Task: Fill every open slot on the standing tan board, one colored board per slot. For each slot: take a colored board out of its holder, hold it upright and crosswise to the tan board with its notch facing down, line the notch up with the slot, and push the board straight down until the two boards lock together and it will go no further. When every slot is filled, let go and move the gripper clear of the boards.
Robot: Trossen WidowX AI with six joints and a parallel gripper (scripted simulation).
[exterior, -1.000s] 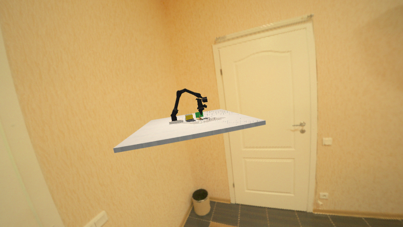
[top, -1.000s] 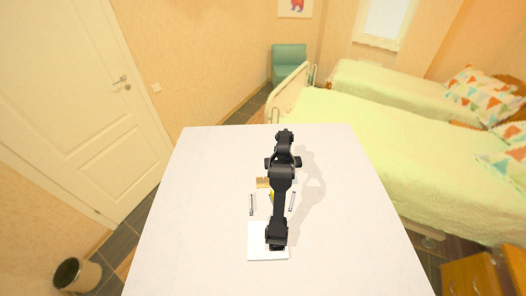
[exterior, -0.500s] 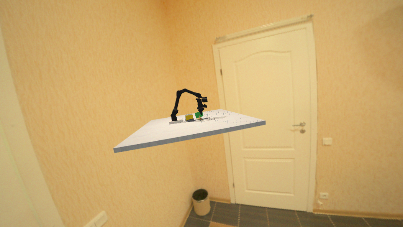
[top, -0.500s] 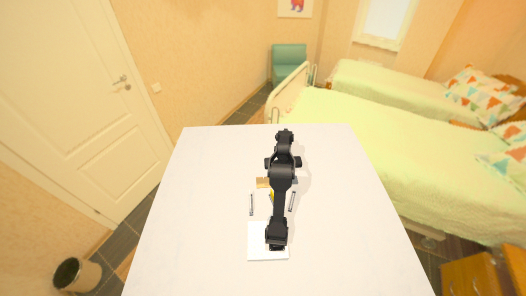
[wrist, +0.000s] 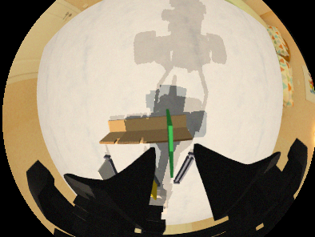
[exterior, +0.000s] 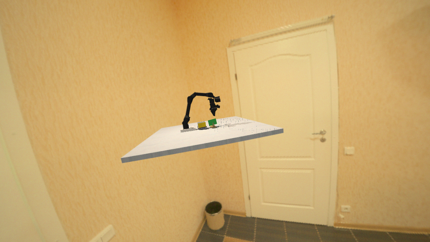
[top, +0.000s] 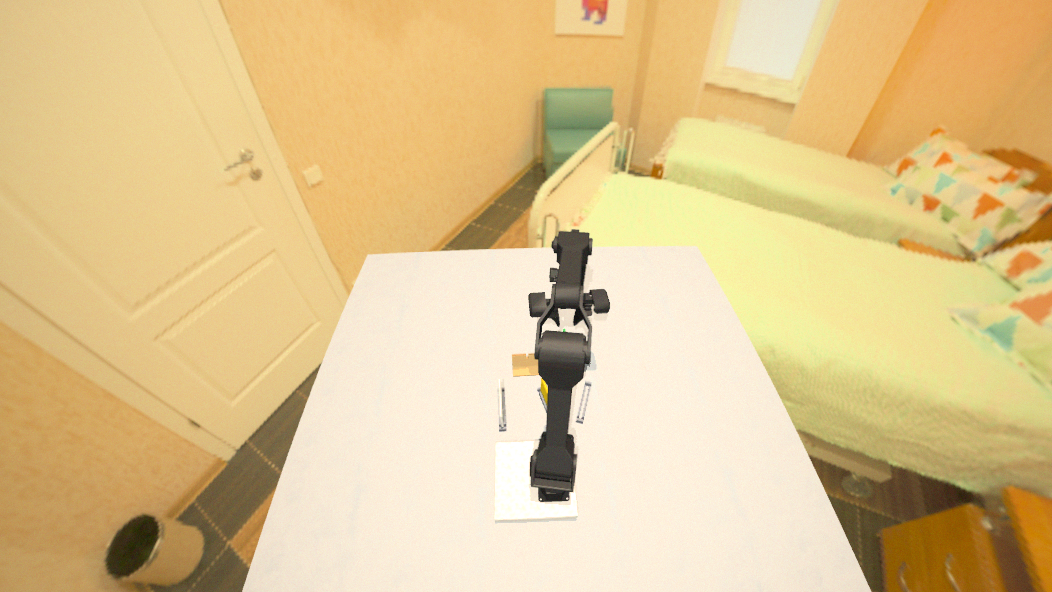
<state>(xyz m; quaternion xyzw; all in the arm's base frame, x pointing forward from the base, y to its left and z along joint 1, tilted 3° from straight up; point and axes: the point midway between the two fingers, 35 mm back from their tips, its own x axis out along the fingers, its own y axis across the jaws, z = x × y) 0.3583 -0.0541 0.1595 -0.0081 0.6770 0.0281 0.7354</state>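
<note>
Right now I have the claw [top: 564, 323] [exterior: 213, 115] [wrist: 174, 150] hanging above the green board [exterior: 212, 122] [wrist: 171, 148], its fingers apart with nothing between them. From the exterior view I can see a gap between the fingertips and the top of that board. The green board stands crosswise on the tan board [top: 523, 364] [wrist: 148, 136], toward one end of it; as far as I can judge from the wrist view, it sits in a slot, though I can't tell how deep. Two more notches show along the tan board's edge, both unfilled. My yellow board [top: 544, 390] [exterior: 201, 124] [wrist: 154, 190] stands nearer the arm's base, in its holder, partly hidden by the arm [top: 560, 412] [exterior: 189, 105] in the top view. Two slim holders, the left one [top: 502, 408] [wrist: 107, 167] and the right one [top: 584, 402] [wrist: 184, 168] in the top view, rest on the worktop [top: 411, 331] [exterior: 180, 141] [wrist: 100, 80], on either side of the yellow board.
</note>
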